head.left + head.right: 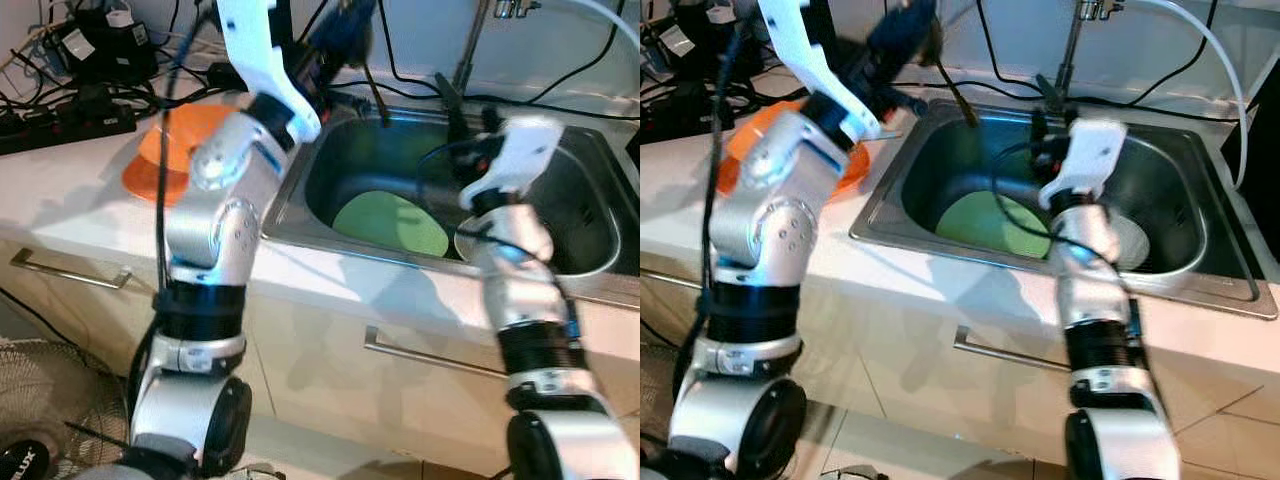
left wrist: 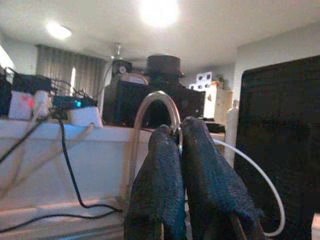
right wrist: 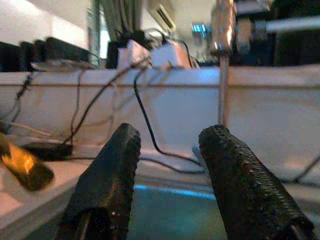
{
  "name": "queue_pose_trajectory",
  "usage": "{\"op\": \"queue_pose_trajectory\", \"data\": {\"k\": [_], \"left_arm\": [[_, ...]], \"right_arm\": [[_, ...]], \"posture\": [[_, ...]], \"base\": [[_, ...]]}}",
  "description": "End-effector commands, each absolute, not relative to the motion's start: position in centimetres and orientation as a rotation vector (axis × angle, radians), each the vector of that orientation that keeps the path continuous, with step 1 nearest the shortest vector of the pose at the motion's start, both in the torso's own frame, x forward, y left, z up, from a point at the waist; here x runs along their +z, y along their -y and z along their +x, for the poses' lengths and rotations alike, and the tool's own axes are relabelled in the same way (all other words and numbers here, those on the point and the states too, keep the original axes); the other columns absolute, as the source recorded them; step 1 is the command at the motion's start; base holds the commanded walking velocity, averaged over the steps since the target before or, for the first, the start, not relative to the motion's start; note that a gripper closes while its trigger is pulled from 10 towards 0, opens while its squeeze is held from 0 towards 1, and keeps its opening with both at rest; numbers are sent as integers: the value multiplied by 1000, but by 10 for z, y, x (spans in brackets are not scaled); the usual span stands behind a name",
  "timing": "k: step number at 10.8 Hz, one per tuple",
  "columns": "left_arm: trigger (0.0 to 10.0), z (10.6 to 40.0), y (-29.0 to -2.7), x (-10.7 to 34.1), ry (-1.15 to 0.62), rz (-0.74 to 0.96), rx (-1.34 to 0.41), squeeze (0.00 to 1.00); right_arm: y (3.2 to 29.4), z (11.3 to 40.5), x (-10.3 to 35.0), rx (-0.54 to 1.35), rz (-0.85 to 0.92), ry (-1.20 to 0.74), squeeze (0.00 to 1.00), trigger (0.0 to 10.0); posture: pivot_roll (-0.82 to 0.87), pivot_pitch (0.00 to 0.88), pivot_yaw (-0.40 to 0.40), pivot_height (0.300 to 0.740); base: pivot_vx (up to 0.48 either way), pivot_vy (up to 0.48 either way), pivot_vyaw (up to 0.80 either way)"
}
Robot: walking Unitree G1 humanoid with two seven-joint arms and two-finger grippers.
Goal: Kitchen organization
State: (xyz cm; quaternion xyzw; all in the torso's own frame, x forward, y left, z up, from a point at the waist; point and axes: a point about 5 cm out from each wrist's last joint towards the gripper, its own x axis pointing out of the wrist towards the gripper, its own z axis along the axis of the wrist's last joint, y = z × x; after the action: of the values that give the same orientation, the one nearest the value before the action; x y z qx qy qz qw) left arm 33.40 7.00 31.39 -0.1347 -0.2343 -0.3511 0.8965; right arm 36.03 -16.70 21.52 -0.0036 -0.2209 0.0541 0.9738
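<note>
Two plates in sink — cables behind.

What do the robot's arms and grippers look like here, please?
Both arms are silver metal with rounded joints, black ribbed bands lower down and white shells near the wrists. Black cables run along the left arm and loop by the right arm. Each gripper has two long black fingers with a rough, textured surface: left gripper, right gripper.

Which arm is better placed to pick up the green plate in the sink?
Right, probably. The right tool hangs open over the sink, near the green plate; the left tool is shut at the sink's far left corner.
</note>
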Motion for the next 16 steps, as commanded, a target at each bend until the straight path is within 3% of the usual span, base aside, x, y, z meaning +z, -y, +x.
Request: {"op": "queue_pose_trajectory", "data": {"k": [1,4,5,9,16], "left_arm": [[10000,335,-69,305,447,-296,-743,0],[10000,338,-73,294,412,-358,-727,0],[10000,339,-73,291,401,-363,-726,0],[10000,337,-66,280,336,-378,-790,0],[10000,332,-51,263,250,-290,-870,0]], "right_arm": [[167,358,219,169,2,448,1000,10000],[163,344,224,416,-2,444,1000,10000],[152,335,220,563,-18,416,0,10000],[133,325,219,681,6,404,0,10000],[125,324,215,685,17,386,0,10000]], "posture": [[77,0,12,740],[66,0,11,740],[64,0,12,740],[61,0,22,740],[64,0,27,740]], "base": [[0,0,0],[0,0,0],[0,0,0],[0,0,0],[0,0,0]]}}
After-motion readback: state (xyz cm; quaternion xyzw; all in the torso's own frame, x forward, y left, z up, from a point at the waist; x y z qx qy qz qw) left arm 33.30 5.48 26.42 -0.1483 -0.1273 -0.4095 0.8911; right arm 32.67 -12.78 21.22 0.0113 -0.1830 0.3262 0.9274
